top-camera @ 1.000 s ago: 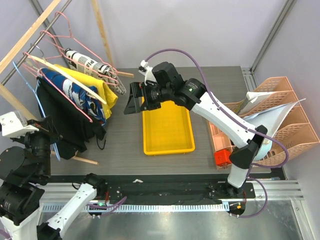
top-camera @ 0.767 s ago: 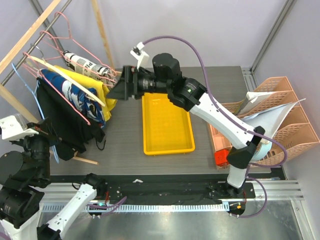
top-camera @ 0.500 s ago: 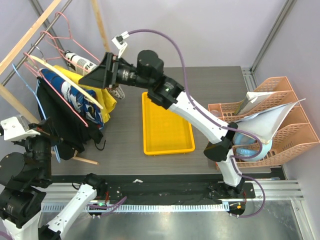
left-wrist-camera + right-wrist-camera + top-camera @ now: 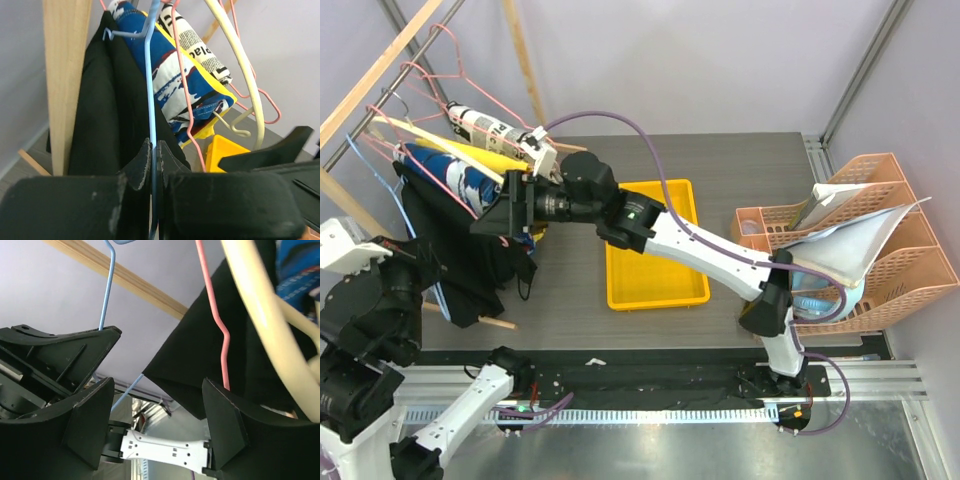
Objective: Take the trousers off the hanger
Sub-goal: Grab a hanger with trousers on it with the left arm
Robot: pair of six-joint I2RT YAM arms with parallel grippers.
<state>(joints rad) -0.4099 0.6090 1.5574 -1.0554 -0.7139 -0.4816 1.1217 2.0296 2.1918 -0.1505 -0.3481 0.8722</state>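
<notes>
Left fingers (image 4: 141, 164): pinched shut on the blue wire hanger (image 4: 150, 90), wire running up from between the two tips. Left wrist view; in the top view they are dark against the black trousers.

Right fingers (image 4: 91, 421): spread wide, nothing clamped. A hanging edge of the black trousers (image 4: 210, 360) and a pink wire hanger (image 4: 220, 335) lie in the gap. Contact cannot be told.

Black trousers: hanging at the left of the scene, off the bench's (image 4: 570, 290) left side, next to the wooden slat (image 4: 65, 75) and just beside the blue wire.

To the right of the trousers hang a blue-and-white printed garment (image 4: 167, 75), a yellow one (image 4: 500, 160) and a newsprint-patterned one (image 4: 490, 127).

Cream hanger (image 4: 255, 305): close to the right wrist camera.

Yellow tray (image 4: 655, 250): mid-bench, under the right arm.
</notes>
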